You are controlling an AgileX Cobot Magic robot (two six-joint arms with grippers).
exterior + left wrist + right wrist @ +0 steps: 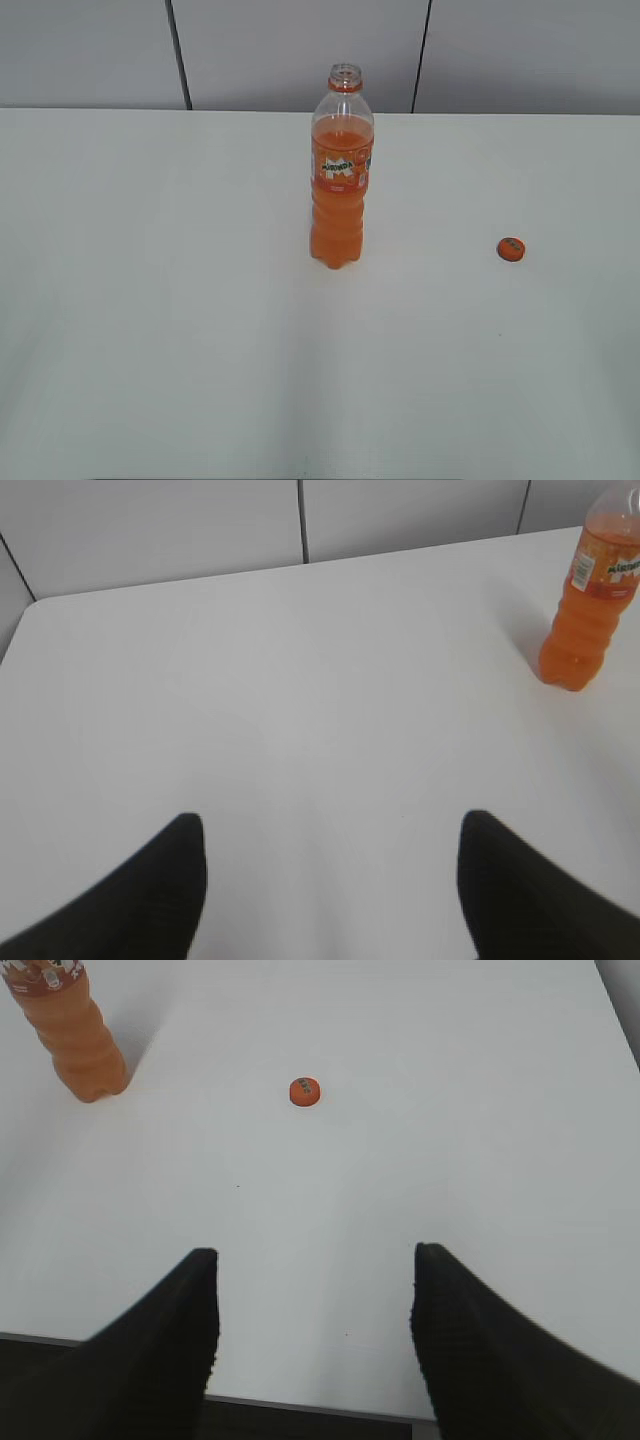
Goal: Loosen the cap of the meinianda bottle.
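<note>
A tall, slim plastic bottle (341, 170) stands upright on a white table (150, 300), toward the far edge and near the middle. It holds orange drink up to its shoulder, with clear empty space above. An orange and green label wraps its upper middle. Its neck is open; an orange ring sits just below the bare threads.

The small round orange cap (511, 249) lies flat on the table, well apart from the bottle, to its right and about level with its base. A faint dark mark shows on its top.

The exterior view shows neither arm, only the bottle's open mouth and the grey panelled wall (300, 50) behind the table.

The left wrist view shows the left gripper (330, 880) with its two dark fingers spread wide and nothing between them, hovering over bare table. The bottle stands far right there, its top cut off; the cap is out of sight.

The right wrist view shows the right gripper (315, 1335), also spread wide and empty, above the table's near edge. Here both the cap and the bottle's ridged lower body appear.
</note>
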